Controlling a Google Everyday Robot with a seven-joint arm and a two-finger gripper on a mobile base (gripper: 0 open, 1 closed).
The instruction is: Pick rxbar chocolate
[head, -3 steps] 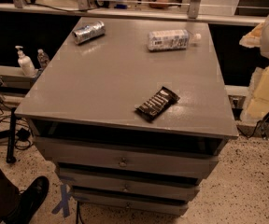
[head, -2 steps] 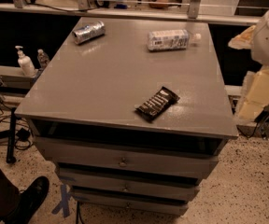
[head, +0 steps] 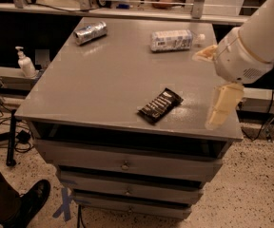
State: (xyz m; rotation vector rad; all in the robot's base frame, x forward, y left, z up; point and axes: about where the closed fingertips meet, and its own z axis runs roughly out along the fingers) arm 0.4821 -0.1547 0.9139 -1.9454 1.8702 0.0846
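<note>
The rxbar chocolate (head: 160,105) is a flat black bar with white lettering. It lies diagonally on the grey cabinet top (head: 103,80), near the front edge and right of centre. My gripper (head: 214,80) hangs from the white arm (head: 251,39) over the right edge of the top, to the right of the bar and above it. Its two cream fingers (head: 222,106) are spread apart with nothing between them. It is not touching the bar.
A silver can (head: 90,32) lies on its side at the back left. A clear white-labelled bottle (head: 172,40) lies at the back right, near my gripper. Drawers (head: 125,164) are below the top. A soap dispenser (head: 25,64) and a person's shoe (head: 32,201) are at the left.
My arm and gripper have moved left from the right border of the view, over the right edge of the cabinet top. The bar, can and bottle have not moved.
</note>
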